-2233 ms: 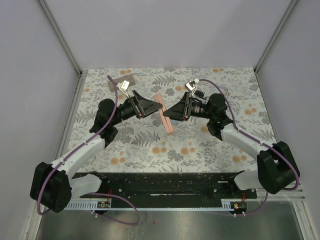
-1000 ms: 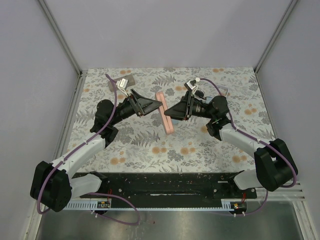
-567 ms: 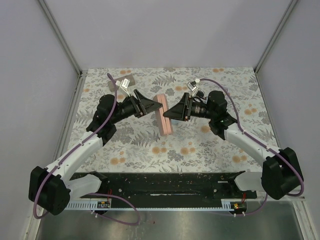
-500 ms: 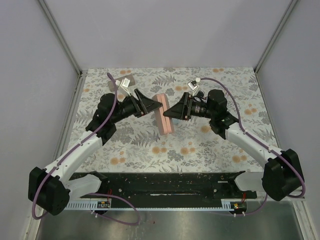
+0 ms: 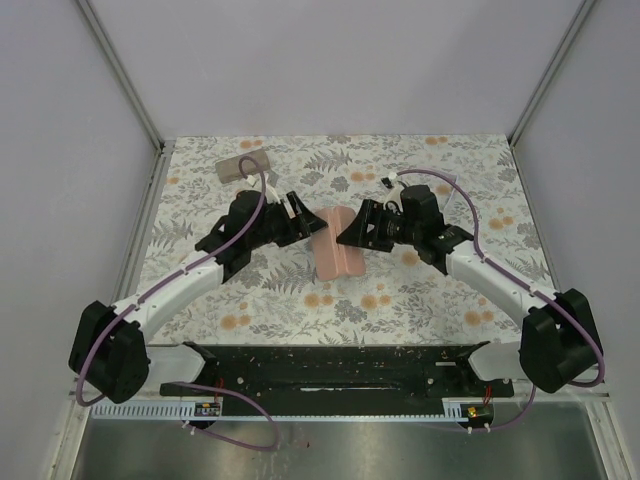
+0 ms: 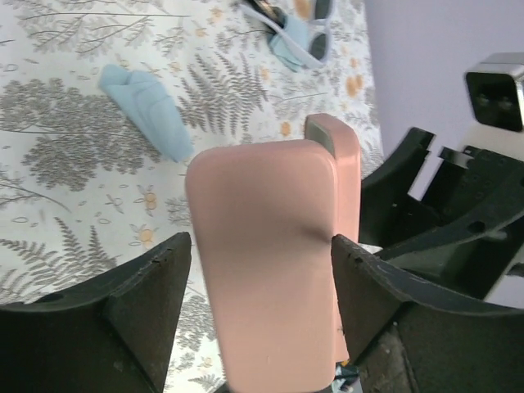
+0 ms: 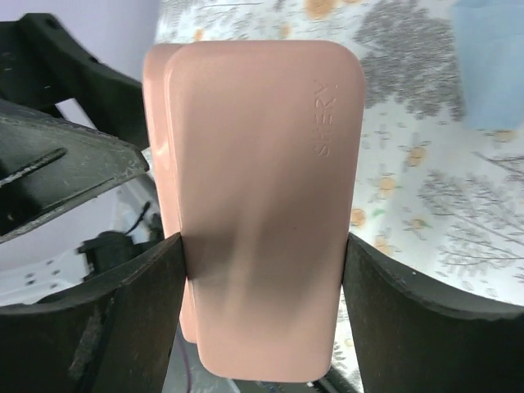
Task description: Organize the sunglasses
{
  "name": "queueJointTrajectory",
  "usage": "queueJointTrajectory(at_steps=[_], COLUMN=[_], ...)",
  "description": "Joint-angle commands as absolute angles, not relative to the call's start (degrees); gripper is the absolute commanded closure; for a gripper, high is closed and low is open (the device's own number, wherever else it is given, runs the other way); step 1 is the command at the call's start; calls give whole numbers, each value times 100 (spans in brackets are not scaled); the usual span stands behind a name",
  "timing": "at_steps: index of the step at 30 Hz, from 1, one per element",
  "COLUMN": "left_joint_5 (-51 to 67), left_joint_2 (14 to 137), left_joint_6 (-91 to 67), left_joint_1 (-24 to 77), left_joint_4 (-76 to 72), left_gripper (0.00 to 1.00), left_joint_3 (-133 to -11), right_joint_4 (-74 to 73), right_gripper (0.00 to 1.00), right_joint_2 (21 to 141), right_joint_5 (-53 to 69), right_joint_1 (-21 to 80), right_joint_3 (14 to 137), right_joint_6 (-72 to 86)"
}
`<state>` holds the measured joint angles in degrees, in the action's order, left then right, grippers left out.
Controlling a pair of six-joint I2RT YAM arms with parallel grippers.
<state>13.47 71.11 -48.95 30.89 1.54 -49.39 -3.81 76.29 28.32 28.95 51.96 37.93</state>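
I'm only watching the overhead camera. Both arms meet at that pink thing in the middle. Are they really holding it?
Observer: Yes. The wrist cameras show the left gripper and the right gripper, each with fingers pressed against two opposite sides of the pink case.
Visitor: Where are the sunglasses? I see none.
Observer: In the left wrist view, white sunglasses lie on the table beyond the case.
Visitor: Anything else near them?
Observer: A crumpled blue cloth lies apart from them, closer to the case.
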Motion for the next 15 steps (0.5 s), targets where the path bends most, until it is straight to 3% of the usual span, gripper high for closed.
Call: queueJointTrajectory(at_steps=[1, 6, 15], left_joint_5=[861, 914, 888], left_joint_2=[7426, 7778, 7647], left_joint_6=[-4650, -4606, -4501], left_joint_1=[3129, 3146, 3138], left_joint_4=[176, 97, 87], left_gripper=[72, 74, 68], left_joint_3=[-5027, -5019, -4790], right_joint_4=[-720, -782, -1010], right_gripper=[24, 10, 16], right_joint_2=[7664, 7603, 7480], right_joint_5=[2162, 2118, 1872], right_joint_1=[2865, 2865, 2865], right_joint_3=[5432, 5318, 5124], right_joint_6=[3376, 3322, 3199])
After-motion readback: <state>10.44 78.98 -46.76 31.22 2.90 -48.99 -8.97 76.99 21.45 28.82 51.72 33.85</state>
